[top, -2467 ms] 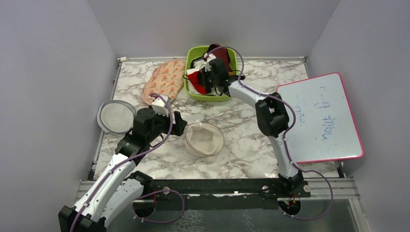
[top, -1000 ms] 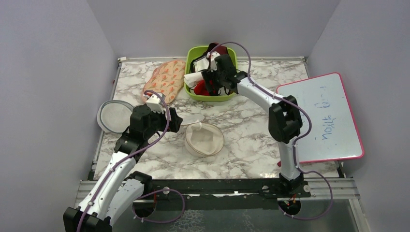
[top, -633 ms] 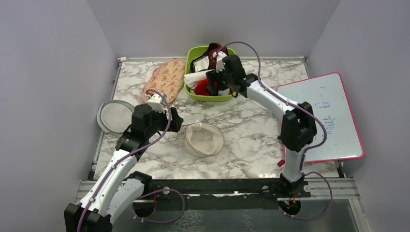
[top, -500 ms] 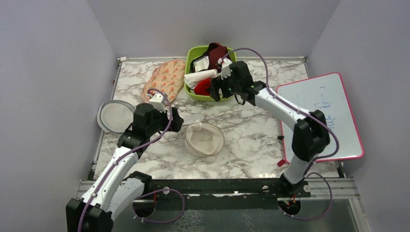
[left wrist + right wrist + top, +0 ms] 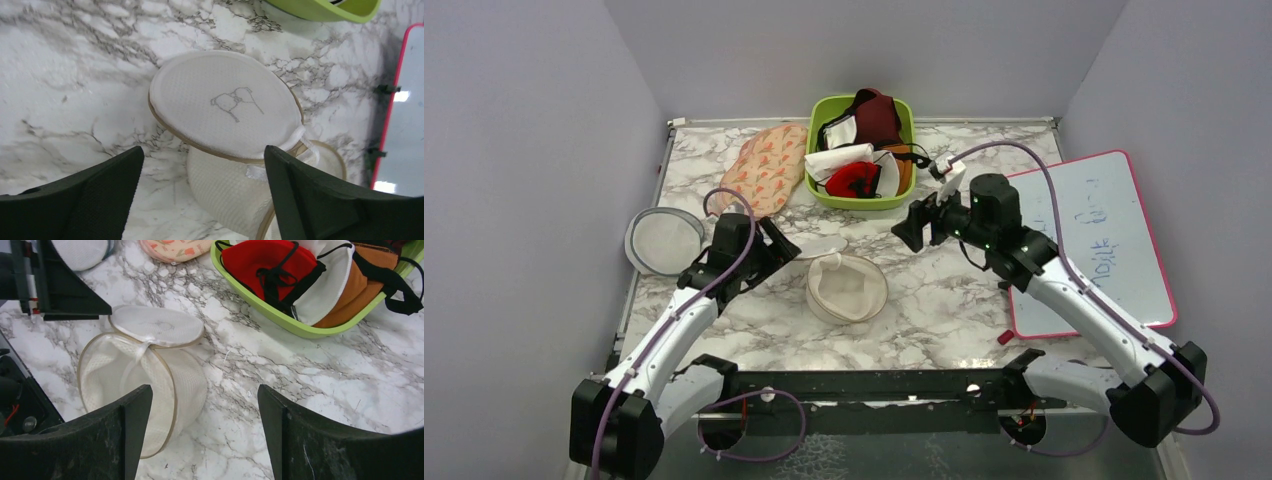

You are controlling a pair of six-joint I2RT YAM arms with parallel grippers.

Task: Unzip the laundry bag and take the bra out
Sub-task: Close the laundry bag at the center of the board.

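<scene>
Lying farthest to the left of the laundry bag, a flat grey-rimmed mesh disc is resting on the marbled surface. Beyond the bag and to its left, pink floral pads are lying close together.

The left gripper is hovering just left of the bag and pointing toward it. In its wrist view both dark fingers are standing wide apart, holding nothing, with only the bag showing below the gap.

The bag itself is sitting on the surface with its mouth gaping open. Its round lid, bearing a small black outline drawing, is lying flipped back and touching the bag's rim on the far-left side. Only cream mesh is showing inside the body.

The bra is lying outside the bag, straight beyond it, in a lime-green tub. It is sharing the tub with white cloths and a dark maroon garment.

The right gripper is hovering beyond the bag and to its right, above bare surface. Its fingers are spread wide and gripping nothing. A pink-framed whiteboard is lying well to the right of the bag.
</scene>
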